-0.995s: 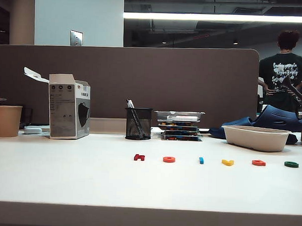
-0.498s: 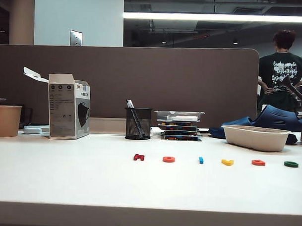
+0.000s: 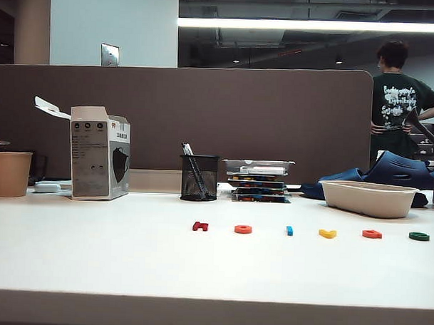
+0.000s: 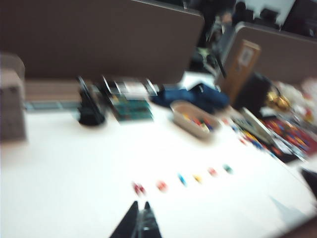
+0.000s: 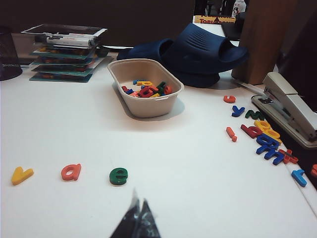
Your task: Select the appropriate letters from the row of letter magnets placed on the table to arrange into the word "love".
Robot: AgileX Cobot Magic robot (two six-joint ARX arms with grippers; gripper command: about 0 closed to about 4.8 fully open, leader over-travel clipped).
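Six letter magnets lie in a row on the white table (image 3: 93,251): dark red letter (image 3: 200,226), orange-red ring (image 3: 243,229), blue bar (image 3: 289,231), yellow V (image 3: 327,233), orange-red angular letter (image 3: 372,233), dark green letter (image 3: 418,236). Neither gripper shows in the exterior view. In the blurred left wrist view my left gripper (image 4: 140,205) hangs shut and empty above the table, short of the dark red letter (image 4: 138,188). My right gripper (image 5: 139,198) is shut and empty just short of the green letter (image 5: 119,176), with the yellow V (image 5: 22,174) farther off.
A beige bowl (image 5: 148,106) of spare letters stands behind the row's right end. More loose letters (image 5: 262,134), a stapler (image 5: 290,106) and blue slippers (image 5: 198,49) lie near it. A mesh pen cup (image 3: 198,177), stacked trays (image 3: 258,179), a box (image 3: 98,153) and a paper cup (image 3: 11,173) line the partition.
Nothing on the table has moved. My left gripper has risen, and the person behind the partition has shifted slightly to the left.
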